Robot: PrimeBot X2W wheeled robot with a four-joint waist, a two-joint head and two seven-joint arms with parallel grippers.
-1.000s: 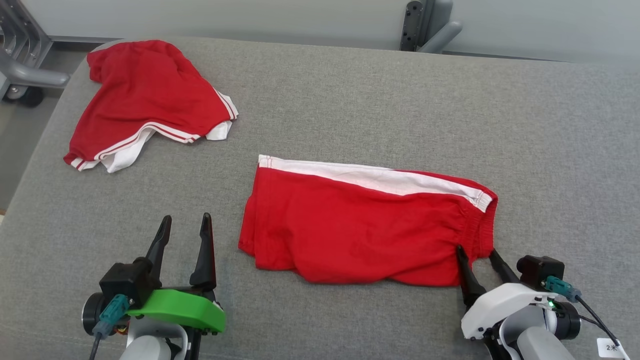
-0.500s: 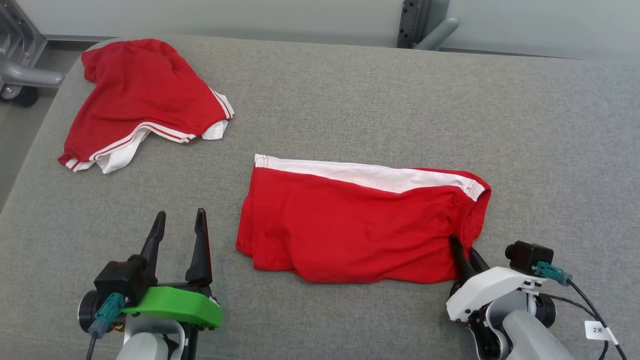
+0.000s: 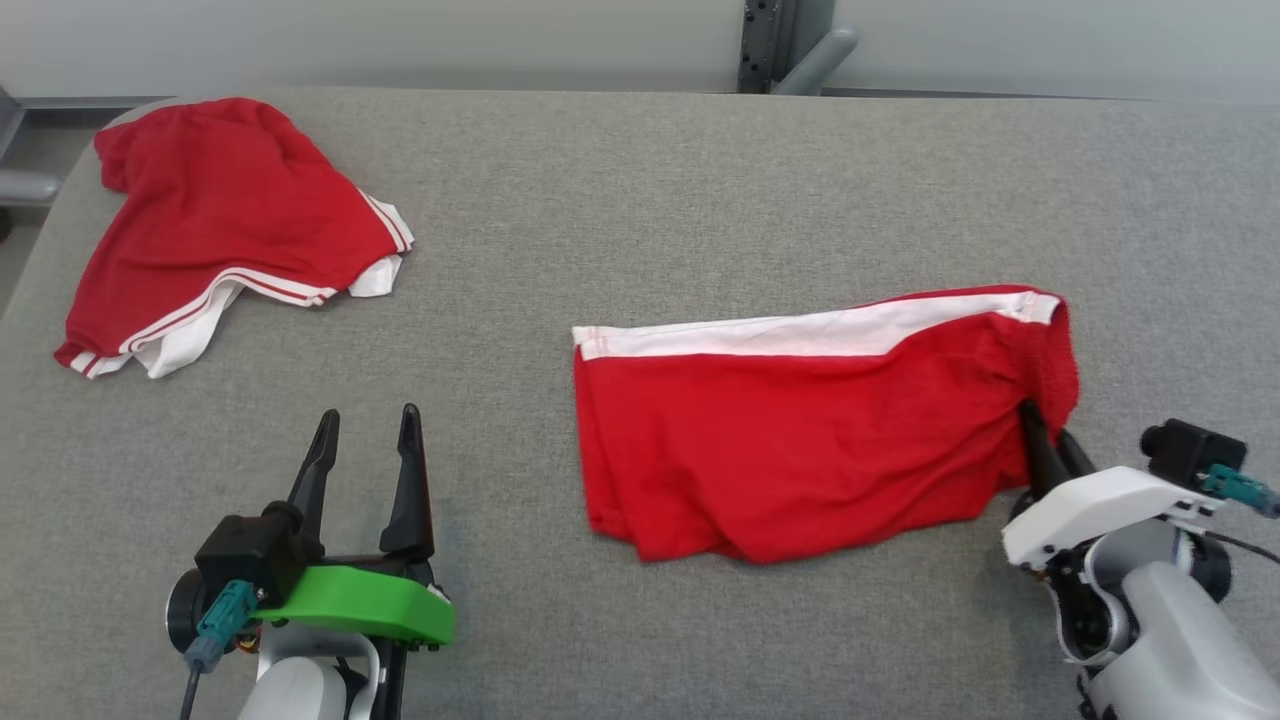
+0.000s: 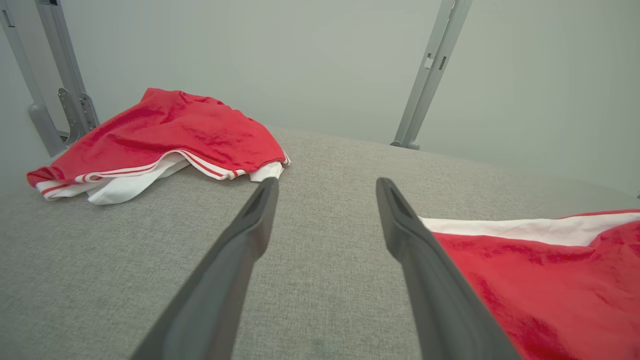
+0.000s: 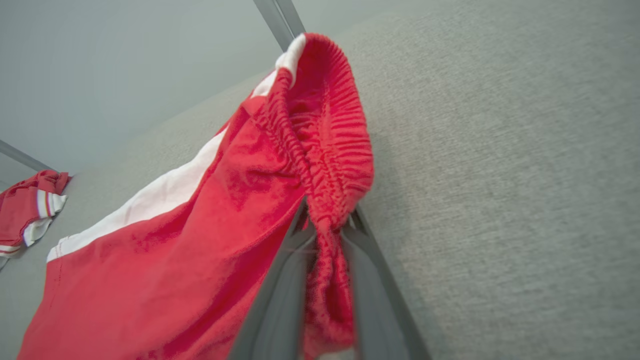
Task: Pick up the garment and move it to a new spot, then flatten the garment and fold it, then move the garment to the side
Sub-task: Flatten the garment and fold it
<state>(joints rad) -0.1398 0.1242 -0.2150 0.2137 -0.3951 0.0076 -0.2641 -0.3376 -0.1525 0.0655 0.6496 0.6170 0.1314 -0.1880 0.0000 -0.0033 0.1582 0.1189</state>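
Right gripper (image 3: 1043, 428) clamps the waistband end of the garment (image 3: 800, 440); its long axis lies left–right, waistband rightward. Left gripper (image 3: 369, 414) gapes.

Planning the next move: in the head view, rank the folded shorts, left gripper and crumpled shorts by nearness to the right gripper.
1. Folded shorts: waistband pinched in the right gripper.
2. Left gripper: open, lower left.
3. Crumpled shorts: far left corner.

Here's the grey fabric-covered tabletop (image 3: 640, 180): folded red shorts with a white side stripe (image 3: 800, 440) lie centre-right, and a rumpled red-and-white garment (image 3: 220, 220) sits at the far-left corner, well apart.
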